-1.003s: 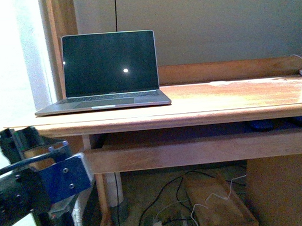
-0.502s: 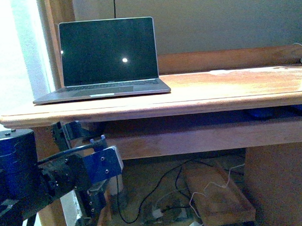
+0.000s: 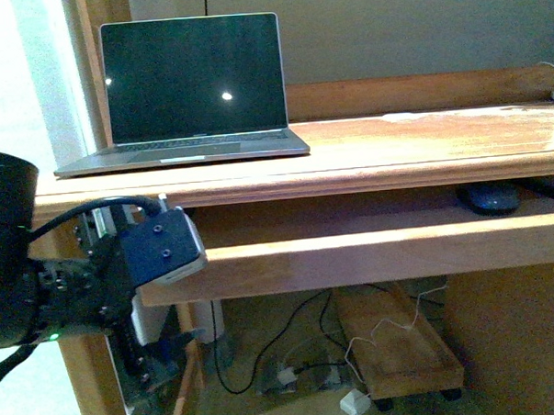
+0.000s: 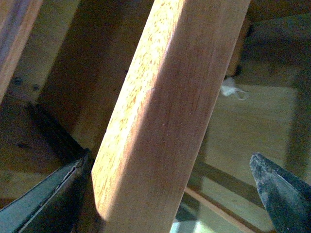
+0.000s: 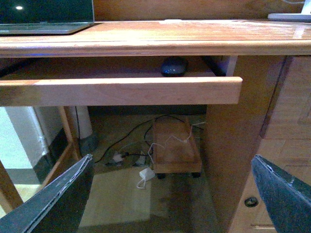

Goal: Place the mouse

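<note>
The dark grey mouse (image 3: 491, 197) lies on the pulled-out wooden keyboard tray (image 3: 353, 255) under the desk top, toward its right end; it also shows in the right wrist view (image 5: 174, 66). My left gripper (image 3: 162, 309) is open at the tray's left end, its jaws either side of the tray's front rail (image 4: 165, 121). My right gripper (image 5: 172, 194) is open and empty, out in front of the desk and below tray height, well short of the mouse.
An open laptop (image 3: 189, 92) with a dark screen stands on the desk top (image 3: 394, 152) at the left. Under the desk lie cables, a white charger (image 5: 146, 175) and a low wooden cart (image 5: 174, 148). A cabinet side (image 5: 238, 145) stands right of the tray.
The keyboard tray has come out from under the desk, showing the mouse. My left arm has risen to the tray's left end. The front view has shifted downward.
</note>
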Available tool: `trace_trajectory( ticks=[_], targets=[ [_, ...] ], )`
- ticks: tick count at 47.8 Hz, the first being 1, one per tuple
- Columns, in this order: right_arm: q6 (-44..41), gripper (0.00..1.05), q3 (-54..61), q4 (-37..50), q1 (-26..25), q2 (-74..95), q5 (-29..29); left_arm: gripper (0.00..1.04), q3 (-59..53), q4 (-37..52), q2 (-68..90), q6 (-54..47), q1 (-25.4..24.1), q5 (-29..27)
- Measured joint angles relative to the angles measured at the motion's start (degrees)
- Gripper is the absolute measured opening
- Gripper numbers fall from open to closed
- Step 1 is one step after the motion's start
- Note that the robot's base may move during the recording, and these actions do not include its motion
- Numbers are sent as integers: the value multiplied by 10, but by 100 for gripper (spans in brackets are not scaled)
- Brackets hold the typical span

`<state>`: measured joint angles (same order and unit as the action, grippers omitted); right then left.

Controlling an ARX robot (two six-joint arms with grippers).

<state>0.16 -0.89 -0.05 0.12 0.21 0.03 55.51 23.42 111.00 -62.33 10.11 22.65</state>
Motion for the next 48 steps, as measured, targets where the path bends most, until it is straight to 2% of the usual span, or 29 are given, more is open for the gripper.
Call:
trace_trajectory(
  ticks=[4, 7, 10, 20, 24, 26, 28, 29, 32, 33, 35, 36, 39, 44, 48],
  targets=[
    [0, 97, 0, 0, 0, 0, 0, 97, -46, -70, -59, 30, 0, 44],
    [0, 97, 0, 0, 0, 0, 0, 97, -93, -78, -110, 83, -3, 83],
    [0, 97, 0, 0, 0, 0, -1, 97, -115, -77, -135, 120, -2, 93],
    [0, 97, 0, 0, 0, 0, 0, 97, -191, -45, -254, 384, 4, 105],
    [0, 97, 0, 0, 0, 0, 0, 97, -219, -31, -305, 523, 3, 103],
    [0, 97, 0, 0, 0, 0, 0, 93, -242, 5, -348, 572, 12, 43],
    [0, 97, 0, 0, 0, 0, -1, 85, -285, 101, -401, 591, 25, -116],
    [0, 97, 0, 0, 0, 0, -1, 81, -299, 123, -425, 595, 28, -163],
    [0, 97, 0, 0, 0, 0, 0, 69, -338, 155, -500, 606, 24, -291],
    [3, 97, -1, -5, 3, 3, 9, 65, -346, 157, -516, 608, 21, -313],
    [27, 97, -17, -50, 27, 22, 78, 56, -366, 161, -543, 612, 9, -331],
    [48, 97, -34, -80, 48, 44, 131, 53, -375, 161, -550, 614, 5, -332],
    [60, 97, -59, -101, 71, 77, 171, 42, -401, 160, -564, 616, -3, -323],
    [60, 97, -123, -34, 73, 174, 162, 23, -437, 155, -594, 617, -17, -303],
    [47, 97, -180, 44, 73, 266, 148, 12, -449, 151, -615, 618, -26, -298]
  ],
)
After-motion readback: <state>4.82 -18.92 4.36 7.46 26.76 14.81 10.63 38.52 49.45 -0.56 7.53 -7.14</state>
